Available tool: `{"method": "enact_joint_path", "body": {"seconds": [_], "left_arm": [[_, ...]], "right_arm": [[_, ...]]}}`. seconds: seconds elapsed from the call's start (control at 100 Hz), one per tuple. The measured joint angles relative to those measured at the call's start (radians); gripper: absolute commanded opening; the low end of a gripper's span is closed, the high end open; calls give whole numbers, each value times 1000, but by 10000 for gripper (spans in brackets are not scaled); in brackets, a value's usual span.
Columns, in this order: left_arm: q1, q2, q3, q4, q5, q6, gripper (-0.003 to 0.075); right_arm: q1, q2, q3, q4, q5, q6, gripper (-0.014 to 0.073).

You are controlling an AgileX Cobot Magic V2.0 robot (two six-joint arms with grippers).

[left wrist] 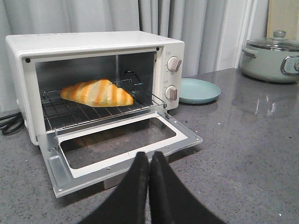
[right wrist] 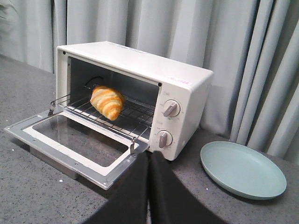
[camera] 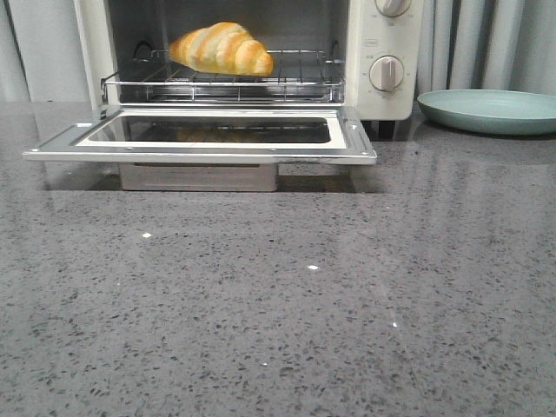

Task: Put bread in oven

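The bread (camera: pixel 221 49), a golden-orange striped croissant roll, lies on the wire rack (camera: pixel 295 80) inside the cream-white oven (camera: pixel 369 52). It also shows in the left wrist view (left wrist: pixel 96 92) and the right wrist view (right wrist: pixel 107 102). The oven's glass door (camera: pixel 204 135) hangs fully open, flat over the counter. My left gripper (left wrist: pixel 149 157) is shut and empty, back from the door's front edge. My right gripper (right wrist: pixel 149 156) is shut and empty, well back from the door's right corner. Neither gripper shows in the front view.
A pale green plate (camera: pixel 491 110) sits on the grey speckled counter to the right of the oven (right wrist: pixel 243 170). A grey-green lidded pot (left wrist: pixel 271 58) stands further right. A black cord (left wrist: pixel 10 125) lies left of the oven. Curtains hang behind.
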State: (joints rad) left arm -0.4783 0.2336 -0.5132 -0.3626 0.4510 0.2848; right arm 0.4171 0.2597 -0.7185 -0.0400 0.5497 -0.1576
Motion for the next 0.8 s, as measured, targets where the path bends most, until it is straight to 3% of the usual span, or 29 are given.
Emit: {"method": "enact_joint_path", "body": {"seconds": [0.43, 0.54, 0.67, 0.8], "left_arm": [[0, 0, 0, 2, 0, 0, -21], [4, -2, 18, 84, -25, 4, -21], [31, -12, 149, 264, -200, 2, -21], [120, -34, 331, 311, -379, -68, -21]], "right_arm": [[0, 0, 0, 0, 0, 2, -68], [0, 0, 0, 0, 0, 2, -68], [0, 0, 0, 0, 0, 2, -68], [0, 0, 0, 0, 0, 2, -68]]}}
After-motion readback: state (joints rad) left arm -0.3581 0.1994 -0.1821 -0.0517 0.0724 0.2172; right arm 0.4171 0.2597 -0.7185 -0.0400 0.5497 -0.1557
